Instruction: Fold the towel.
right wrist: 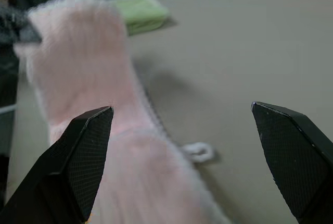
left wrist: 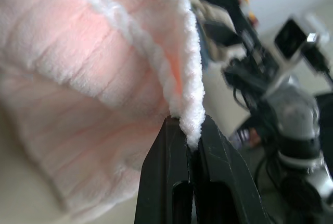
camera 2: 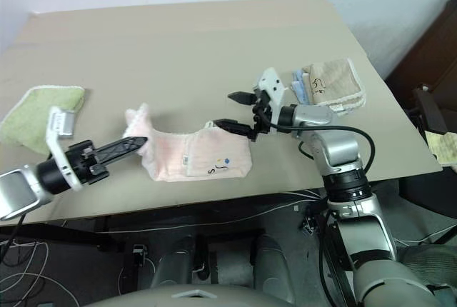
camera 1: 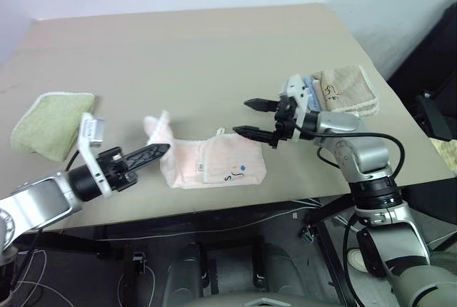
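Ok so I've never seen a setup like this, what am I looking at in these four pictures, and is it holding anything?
It is a humanoid robot standing at a tan table. Two pictures come from its head, looking down over both arms; the other two from cameras on its wrists. The left gripper is shut on a corner of the pink towel, lifting it, as the left wrist view shows close up. The right gripper is open at the towel's other end, holding nothing. A green towel lies on the robot's left and stacked tan and blue towels on its right.

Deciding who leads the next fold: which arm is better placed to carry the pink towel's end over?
Left. The left gripper is already shut on the towel edge, lifted at its left end. The right gripper hangs open at the other end, holding nothing.
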Controlling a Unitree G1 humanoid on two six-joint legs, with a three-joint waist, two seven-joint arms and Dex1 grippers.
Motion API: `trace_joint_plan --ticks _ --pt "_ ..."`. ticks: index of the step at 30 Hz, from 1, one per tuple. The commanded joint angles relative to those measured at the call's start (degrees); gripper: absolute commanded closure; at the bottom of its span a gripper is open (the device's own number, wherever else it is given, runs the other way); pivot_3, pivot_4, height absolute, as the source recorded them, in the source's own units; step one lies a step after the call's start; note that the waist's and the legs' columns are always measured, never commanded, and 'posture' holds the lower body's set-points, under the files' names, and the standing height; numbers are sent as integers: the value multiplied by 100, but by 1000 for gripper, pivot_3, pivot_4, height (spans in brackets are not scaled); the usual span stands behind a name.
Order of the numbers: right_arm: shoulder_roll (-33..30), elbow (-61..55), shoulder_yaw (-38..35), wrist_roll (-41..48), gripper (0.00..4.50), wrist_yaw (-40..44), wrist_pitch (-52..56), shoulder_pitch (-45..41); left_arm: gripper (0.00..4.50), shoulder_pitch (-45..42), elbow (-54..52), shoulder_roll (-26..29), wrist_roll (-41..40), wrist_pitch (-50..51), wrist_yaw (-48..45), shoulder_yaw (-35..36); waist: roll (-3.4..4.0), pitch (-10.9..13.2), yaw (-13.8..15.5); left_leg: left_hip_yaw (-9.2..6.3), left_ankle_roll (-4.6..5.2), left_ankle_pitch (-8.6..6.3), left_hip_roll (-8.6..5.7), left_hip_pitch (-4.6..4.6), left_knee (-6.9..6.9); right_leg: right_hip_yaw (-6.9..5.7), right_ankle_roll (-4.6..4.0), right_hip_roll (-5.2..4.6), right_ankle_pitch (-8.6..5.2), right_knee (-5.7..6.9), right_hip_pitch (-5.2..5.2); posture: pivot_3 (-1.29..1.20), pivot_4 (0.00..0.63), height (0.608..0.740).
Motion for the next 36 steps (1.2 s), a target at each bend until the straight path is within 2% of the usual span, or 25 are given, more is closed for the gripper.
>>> trace_joint_plan --ticks 1,4,11,20,24,34,36 --pt "-143 25 -388 20 0 -261 -102 -178 4481 -558 264 -82 502 177 -434 -624 0 0 -4 7 -1 1 2 0 1 1 1 3 0 0 -1 0 150 740" --pt "-255 55 -524 -47 0 -427 -163 -172 4481 -1093 533 -207 1347 300 -993 -1147 -1 0 8 6 -4 7 2 1 5 -1 4 9 1 10 2 0 150 740" --pt "-485 -296 -811 38 0 -753 -27 100 4481 -2205 1244 -857 2490 548 -2108 -1978 -1 2 17 1 9 17 2 2 22 -1 16 10 6 24 10 0 150 740" --pt "-525 -777 -1127 149 0 -1282 235 488 4481 -3139 1710 -1778 3509 931 -2645 -2573 -1 2 10 -10 13 20 2 6 30 -2 26 12 10 34 18 0 150 740" --pt "-539 -817 -1156 133 0 -1389 243 560 4481 -3264 1713 -1940 3916 1078 -2969 -2764 -2 2 3 -12 13 21 2 6 37 -2 27 13 10 35 22 0 150 740" --pt "-526 -621 -1101 2 0 -1569 120 482 4481 -3175 1713 -2339 4537 1136 -3219 -2692 -2 2 9 -19 15 21 1 7 42 -3 28 13 10 37 28 0 150 740" --pt "-456 -567 -1099 20 0 -1618 107 426 4001 -3114 1670 -2398 4593 1124 -3211 -2619 -2 2 8 -20 15 21 2 7 42 -4 28 13 10 37 29 0 150 740"
